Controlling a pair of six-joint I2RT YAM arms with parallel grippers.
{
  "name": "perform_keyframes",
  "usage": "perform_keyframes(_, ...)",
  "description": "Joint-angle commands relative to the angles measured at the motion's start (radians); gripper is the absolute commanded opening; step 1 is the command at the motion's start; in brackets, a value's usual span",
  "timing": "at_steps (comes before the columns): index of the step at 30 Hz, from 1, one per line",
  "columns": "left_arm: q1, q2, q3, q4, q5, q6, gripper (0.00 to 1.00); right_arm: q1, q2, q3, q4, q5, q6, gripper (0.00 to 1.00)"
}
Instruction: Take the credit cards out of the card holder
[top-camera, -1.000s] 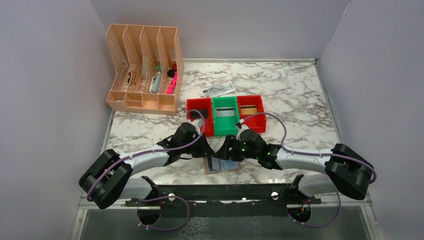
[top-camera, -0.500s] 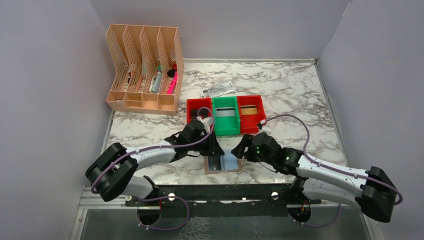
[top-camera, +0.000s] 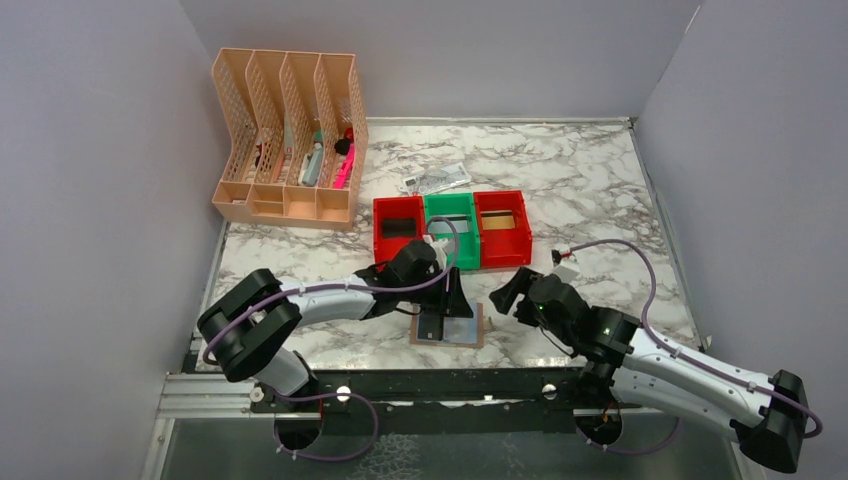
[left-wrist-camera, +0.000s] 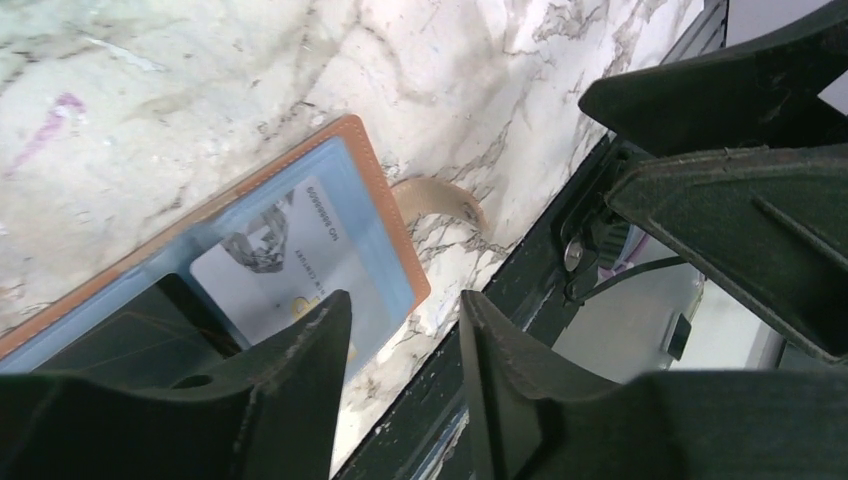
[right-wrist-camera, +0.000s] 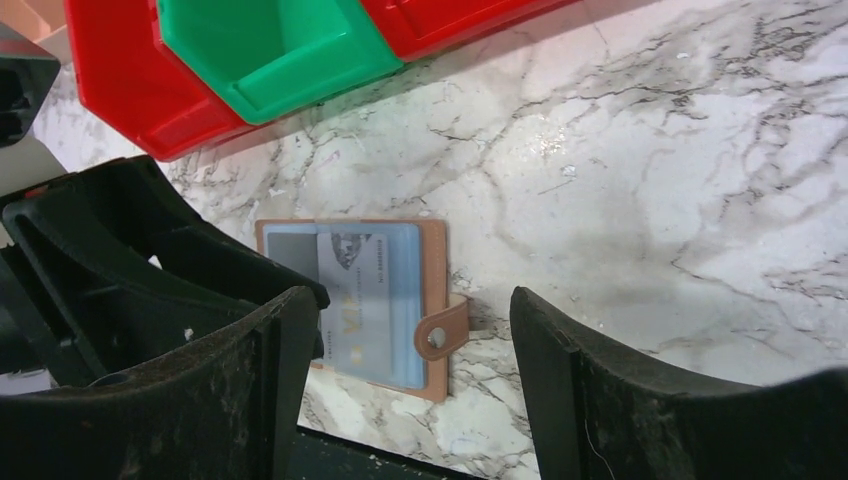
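Since the left tool hung narrowly spread over the card holder, it probably needed to slide the pale credit card out flat.

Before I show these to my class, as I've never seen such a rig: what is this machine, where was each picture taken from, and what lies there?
Two robot arms are bolted at the near edge of a marble table, each ending in a two-finger gripper. The wide picture looks down from above and behind. The other two come from wrist cameras, so the black shapes at the bottom are each gripper's own fingers. On the table lie an open tan card holder with a pale card in one pocket, three bins, a peach file organiser and a crumpled paper note. The left gripper hovers at the holder, the right gripper beside it. Both are open, holding nothing.
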Motion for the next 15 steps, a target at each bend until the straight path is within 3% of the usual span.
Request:
perform_keyframes(1,-0.033,0.01,0.032,0.018,-0.002,0.014,0.5,-0.003,-0.015,-0.015,-0.066,0.058,0.044,0.76)
perform_keyframes(7,-0.04,-0.027,0.029,-0.028,-0.068,0.022,0.55,-0.003,-0.004,-0.023,-0.065,0.023,0.049,0.77)
perform_keyframes(15,-0.04,-0.133,0.021,-0.191,-0.291,0.036,0.56,-0.003,0.013,-0.03,0.131,-0.152,-0.131,0.65)
